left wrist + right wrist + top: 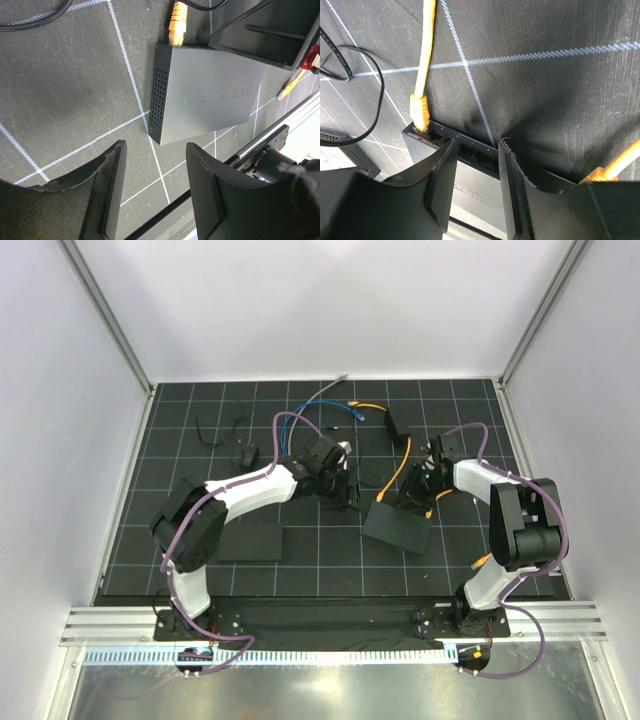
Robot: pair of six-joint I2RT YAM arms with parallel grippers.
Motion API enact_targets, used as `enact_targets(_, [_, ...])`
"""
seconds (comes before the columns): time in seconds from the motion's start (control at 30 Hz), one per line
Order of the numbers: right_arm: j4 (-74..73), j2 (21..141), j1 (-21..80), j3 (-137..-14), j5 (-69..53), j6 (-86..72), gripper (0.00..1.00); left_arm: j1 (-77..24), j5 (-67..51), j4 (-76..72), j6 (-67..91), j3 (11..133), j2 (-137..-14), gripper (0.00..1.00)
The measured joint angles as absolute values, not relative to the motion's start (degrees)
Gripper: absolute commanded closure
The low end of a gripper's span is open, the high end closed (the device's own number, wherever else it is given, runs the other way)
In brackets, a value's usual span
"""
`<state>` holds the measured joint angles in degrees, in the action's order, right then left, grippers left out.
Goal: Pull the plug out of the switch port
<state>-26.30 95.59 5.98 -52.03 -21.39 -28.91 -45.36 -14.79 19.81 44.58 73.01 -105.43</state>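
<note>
Orange-cable plug (pixel 420 111) seated in end port (pixel 422 132) of small black switch box (pixel 475 197). Left gripper (pixel 156 147) open, empty; right gripper (pixel 476 143) part-open over box, empty.

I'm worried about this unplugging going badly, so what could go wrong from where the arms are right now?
1. The right end effector sits over the middle ports, beside the orange plug, not around it. Closing here would likely miss the plug.
2. The left end effector is open and off the switch, so a pull on the plug could drag the switch along.
</note>
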Motion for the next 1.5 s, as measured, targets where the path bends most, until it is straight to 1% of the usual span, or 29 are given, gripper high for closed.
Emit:
enact_targets(0.2, [-24.1, 94.6, 6.0, -51.4, -21.8, -31.3, 0.49, -45.4, -15.4, 19.5, 44.6, 74.0, -107.5, 0.47])
enact_targets(0.43, [-19.3, 96.0, 6.0, -52.4, -24.9, -33.4, 0.47, -45.4, -15.7, 19.3, 44.6, 74.4, -110.6, 0.47])
enact_targets(0.63, [-16.0, 99.9, 6.0, -52.9, -28.6, -33.4, 0.50, -45.4, -16.4, 19.2, 44.3, 76.2, -112.9, 0.48])
enact_targets(0.9, [-11.6, 102.0, 6.0, -52.4, -33.6, -33.4, 0.54, -45.4, -18.0, 19.0, 44.3, 77.8, -114.7, 0.48])
enact_targets(1.37, [-10.5, 101.9, 5.6, -50.7, -36.1, -33.1, 0.58, -45.4, -19.2, 18.9, 44.2, 77.9, -115.5, 0.50])
enact_targets(1.47, [-10.7, 101.9, 5.6, -50.7, -36.2, -33.1, 0.60, -45.4, -19.3, 18.9, 44.3, 77.9, -115.7, 0.51])
enact_targets(1.5, [-10.8, 101.9, 5.6, -50.7, -36.2, -33.1, 0.62, -45.4, -19.4, 18.9, 44.3, 77.9, -115.8, 0.51])
